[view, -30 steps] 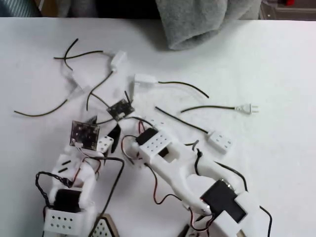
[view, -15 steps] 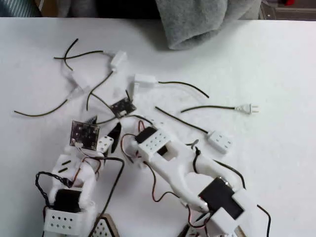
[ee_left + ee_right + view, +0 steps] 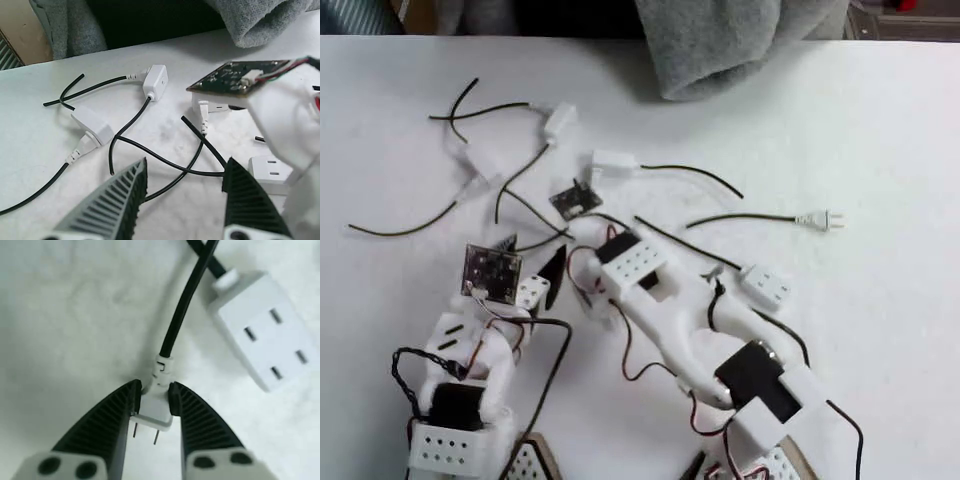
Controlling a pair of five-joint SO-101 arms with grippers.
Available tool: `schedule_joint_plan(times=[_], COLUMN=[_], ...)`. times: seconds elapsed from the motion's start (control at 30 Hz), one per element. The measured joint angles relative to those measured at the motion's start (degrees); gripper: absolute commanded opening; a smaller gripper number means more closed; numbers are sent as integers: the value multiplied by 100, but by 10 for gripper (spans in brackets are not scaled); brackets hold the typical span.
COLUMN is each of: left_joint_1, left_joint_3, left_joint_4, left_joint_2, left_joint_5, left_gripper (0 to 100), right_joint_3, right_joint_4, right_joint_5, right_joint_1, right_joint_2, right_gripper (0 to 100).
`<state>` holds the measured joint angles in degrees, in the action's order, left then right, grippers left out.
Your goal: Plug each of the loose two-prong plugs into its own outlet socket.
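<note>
So I'm looking down at the table (image 3: 880, 120), with a grey cloth (image 3: 720, 40) bunching up at its far edge. The right arm (image 3: 690, 340) is stretching out into the middle of the cable mess, and the left arm (image 3: 470, 350) is sitting beside it. The right gripper (image 3: 155, 390) is squeezing a plug (image 3: 156, 414) by its white body, with the prongs pointing back toward the wrist. The plug's black cable (image 3: 185, 305) is running off past an outlet (image 3: 265, 345) that's lying flat just beside it, slots facing up. The left gripper (image 3: 186, 167) is hanging wide open over some crossing black cables, gripping nothing. Beyond those, a far outlet (image 3: 155, 81) is lying with cables coming off both ends. Over on the right side, a loose plug (image 3: 820, 219) is lying by itself, well apart from both grippers, and a strip outlet (image 3: 766, 286) is lying nearer the right arm.
</note>
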<state>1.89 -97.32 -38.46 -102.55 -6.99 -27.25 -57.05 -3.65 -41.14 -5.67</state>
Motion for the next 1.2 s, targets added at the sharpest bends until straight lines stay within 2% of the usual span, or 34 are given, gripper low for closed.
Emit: schedule_joint_plan(times=[0.23,0.47,0.53,0.7,0.9,1.07,1.2], left_joint_1=[0,0,18,9,-9,-9,-9], left_joint_3=[0,0,0,0,0,0,0], left_joint_4=[0,0,0,-35,-35,-35,-35], left_joint_2=[0,0,0,18,18,18,18], left_joint_5=[0,0,0,0,-18,-18,-18], left_gripper=[245,245,245,245,245,245,245], right_joint_3=[185,-9,-79,-18,70,53,79], right_joint_4=[-343,-1125,-1116,-633,-580,-580,-580], right_joint_5=[941,3059,3402,3604,3613,3209,2927], right_joint_1=[-35,-105,-79,-53,-53,-62,-53], right_joint_2=[967,800,457,-229,-360,-360,-396], right_gripper=[19,20,20,27,129,91,121])
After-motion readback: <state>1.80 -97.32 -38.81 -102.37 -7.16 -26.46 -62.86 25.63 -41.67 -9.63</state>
